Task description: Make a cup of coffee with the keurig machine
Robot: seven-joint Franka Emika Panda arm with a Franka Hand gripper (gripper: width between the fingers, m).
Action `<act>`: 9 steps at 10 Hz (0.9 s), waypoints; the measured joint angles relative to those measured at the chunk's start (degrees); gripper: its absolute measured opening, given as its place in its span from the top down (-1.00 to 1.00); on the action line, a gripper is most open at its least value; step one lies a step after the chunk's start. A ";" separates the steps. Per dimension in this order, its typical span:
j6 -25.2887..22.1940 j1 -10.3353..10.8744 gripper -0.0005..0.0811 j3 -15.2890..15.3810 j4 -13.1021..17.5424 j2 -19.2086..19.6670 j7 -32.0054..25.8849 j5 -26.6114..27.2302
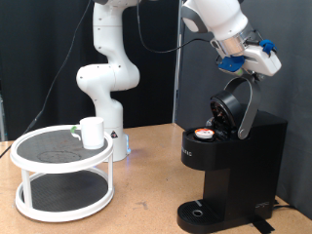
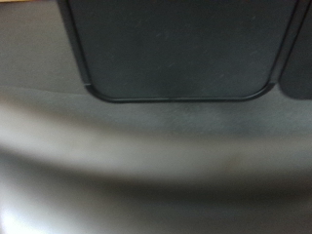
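Note:
The black keurig machine (image 1: 232, 161) stands at the exterior view's right with its hinged lid (image 1: 237, 105) raised. A small pod with a red-white top (image 1: 203, 135) sits in the open chamber. My gripper (image 1: 252, 68) is at the upper edge of the raised lid, right against it. The white cup (image 1: 93, 132) stands upright on the top tier of a round white shelf (image 1: 29, 159) at the exterior view's left, far from the gripper. The wrist view shows a blurred pale grey band very close up, with a dark panel beyond it.
The machine's round drip tray (image 1: 200, 212) has nothing on it. The arm's white base (image 1: 105, 78) rises behind the shelf. The wooden tabletop (image 1: 146, 195) lies between shelf and machine. A black curtain hangs behind.

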 joint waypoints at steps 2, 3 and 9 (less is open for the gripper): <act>-1.33 -0.45 0.99 -0.60 -1.82 -1.72 -2.65 0.01; -1.36 -0.52 0.99 -0.95 -2.76 -2.78 -3.49 0.06; 3.02 -3.05 0.99 -3.60 -6.47 -6.92 -4.04 0.83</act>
